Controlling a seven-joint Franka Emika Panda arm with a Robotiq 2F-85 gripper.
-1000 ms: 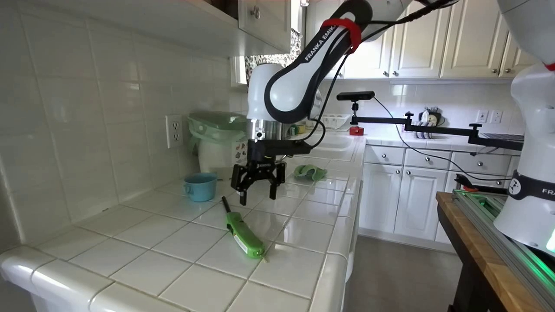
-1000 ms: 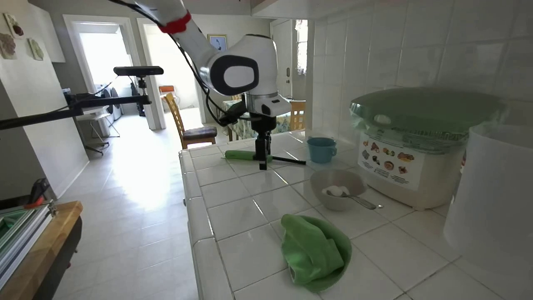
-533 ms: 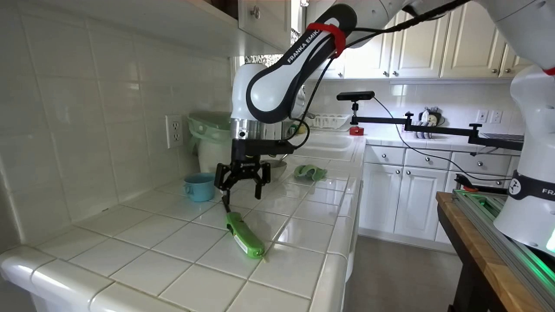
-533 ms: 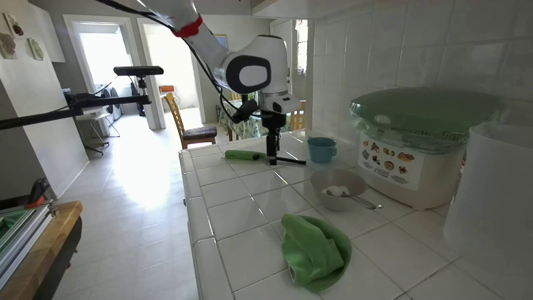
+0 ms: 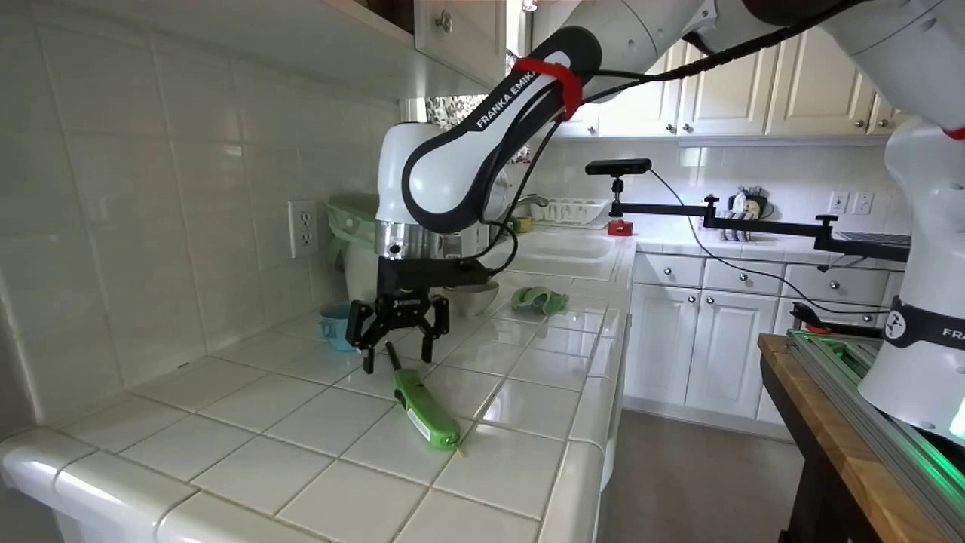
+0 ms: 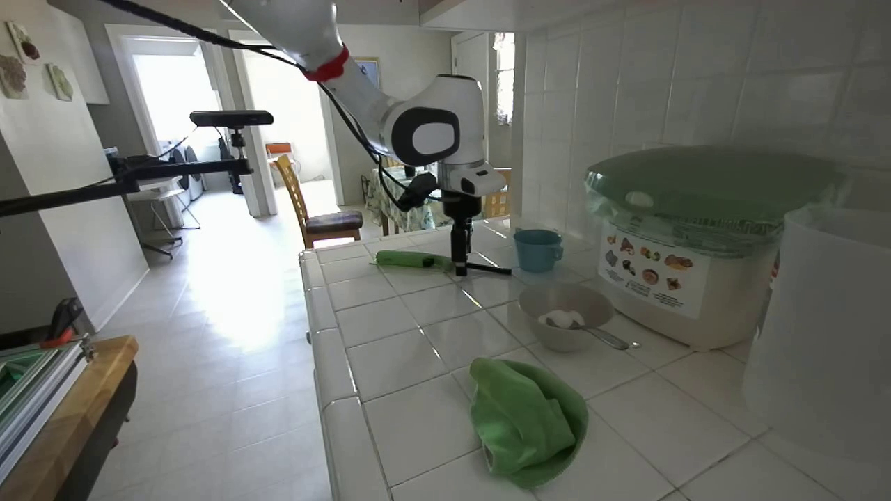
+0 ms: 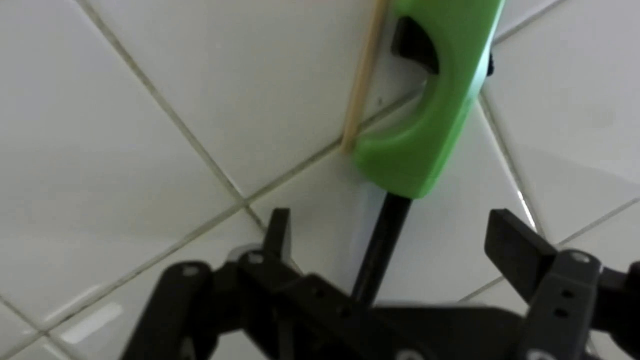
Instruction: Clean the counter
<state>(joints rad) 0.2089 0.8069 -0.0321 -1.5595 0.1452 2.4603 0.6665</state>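
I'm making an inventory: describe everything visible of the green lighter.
The lighter lies flat on the tiled counter: bright green body, seemingly plastic, with a black trigger, pale label and slim black barrel pointing towards the wall. The gripper hangs open over the barrel, not holding it. A thin tan stick lies alongside; contact is unclear.

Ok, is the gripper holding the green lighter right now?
No, in the wrist view the gripper is open, with the counter showing on both sides of the black stem of the lighter.
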